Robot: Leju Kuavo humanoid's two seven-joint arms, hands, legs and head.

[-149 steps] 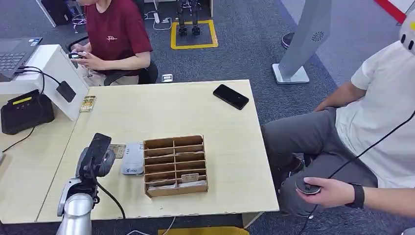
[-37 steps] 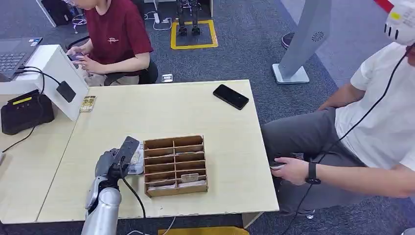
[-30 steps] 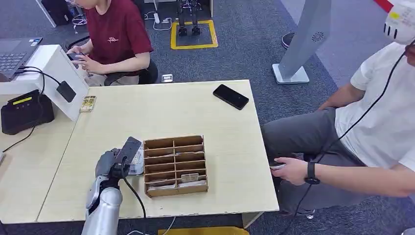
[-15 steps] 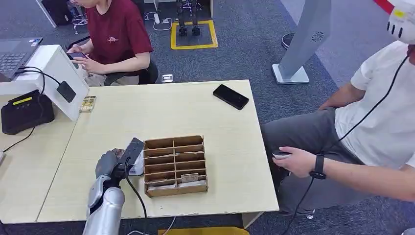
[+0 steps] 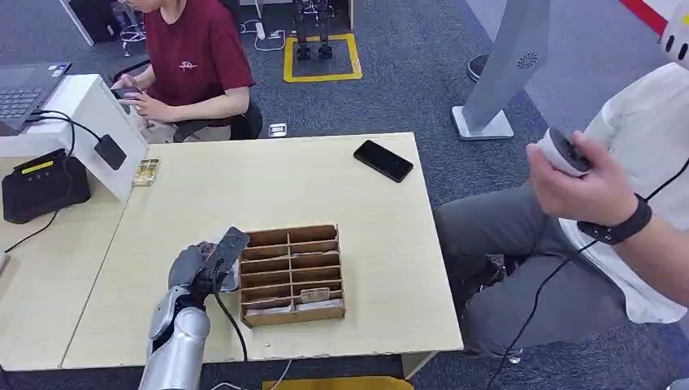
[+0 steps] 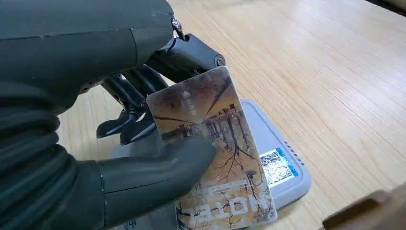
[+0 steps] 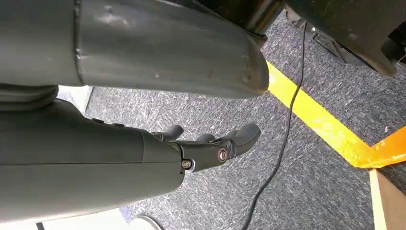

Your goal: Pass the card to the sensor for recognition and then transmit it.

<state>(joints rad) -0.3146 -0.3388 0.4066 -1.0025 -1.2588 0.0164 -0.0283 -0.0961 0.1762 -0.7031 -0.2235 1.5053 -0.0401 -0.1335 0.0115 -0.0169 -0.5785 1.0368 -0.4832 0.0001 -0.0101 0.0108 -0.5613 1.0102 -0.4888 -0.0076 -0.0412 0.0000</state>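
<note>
Under the left hand (image 6: 95, 143): hotel key card (image 6: 215, 153) pinched between thumb and fingers, just above the grey card reader (image 6: 282, 167).
Risk: card may slip before transfer. Right hand (image 7: 210, 143) hangs empty, fingers loosely apart.

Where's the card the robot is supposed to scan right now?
The card is pinched in the robot's left hand, held over the grey sensor, just left of the wooden tray.
</note>
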